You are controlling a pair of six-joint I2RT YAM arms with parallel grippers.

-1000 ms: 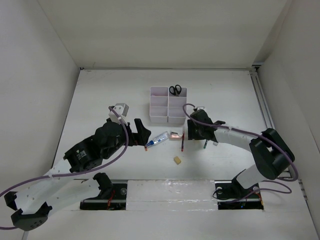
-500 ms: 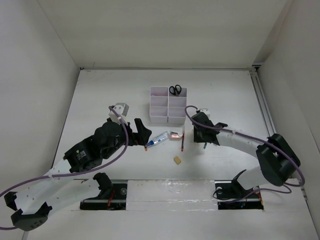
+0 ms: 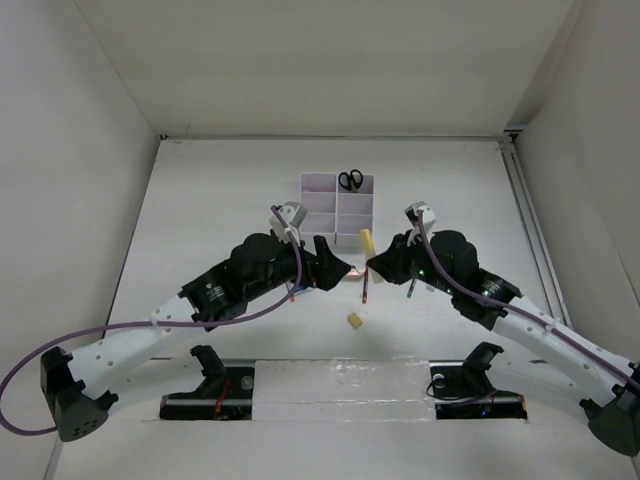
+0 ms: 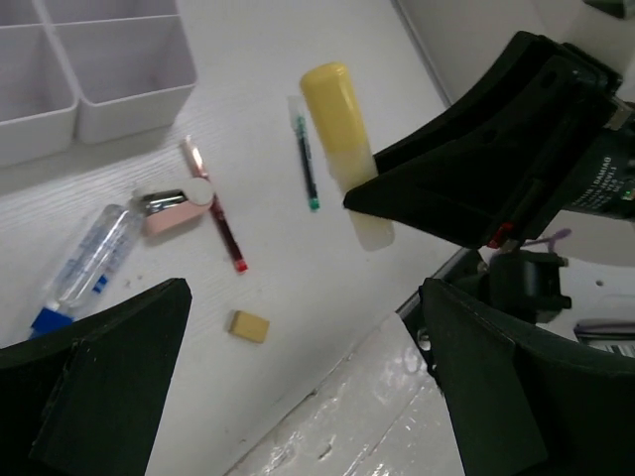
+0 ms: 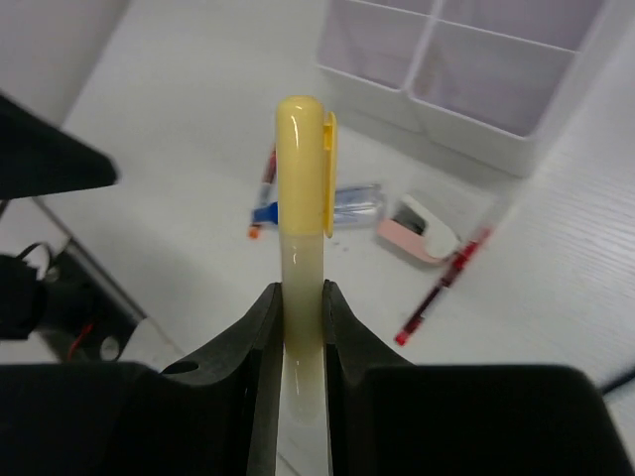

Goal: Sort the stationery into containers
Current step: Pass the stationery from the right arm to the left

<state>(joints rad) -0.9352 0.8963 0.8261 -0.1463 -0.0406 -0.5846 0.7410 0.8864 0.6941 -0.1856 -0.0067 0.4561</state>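
Observation:
My right gripper [image 5: 301,290] is shut on the pale barrel of a yellow highlighter [image 5: 303,198], held above the table with its cap pointing away from the gripper. From above, the highlighter [image 3: 366,240] sticks out of the right gripper [image 3: 378,262] just in front of the white containers [image 3: 318,238]. Black scissors [image 3: 350,180] stand in a back compartment. My left gripper [image 3: 335,265] is open and holds nothing, facing the right one. Below it on the table lie a red pen [image 4: 218,213], a dark pen [image 4: 304,154], a pink item [image 4: 169,213], a blue-white tube [image 4: 89,258] and a yellow eraser [image 4: 248,325].
The two grippers stand close together over the loose items. A shiny strip [image 3: 340,385] with the arm bases runs along the near edge. White walls enclose the table on three sides.
The right gripper has shut on the yellow highlighter and lifted it off the table. The left arm has swung right toward the middle, its jaws still open.

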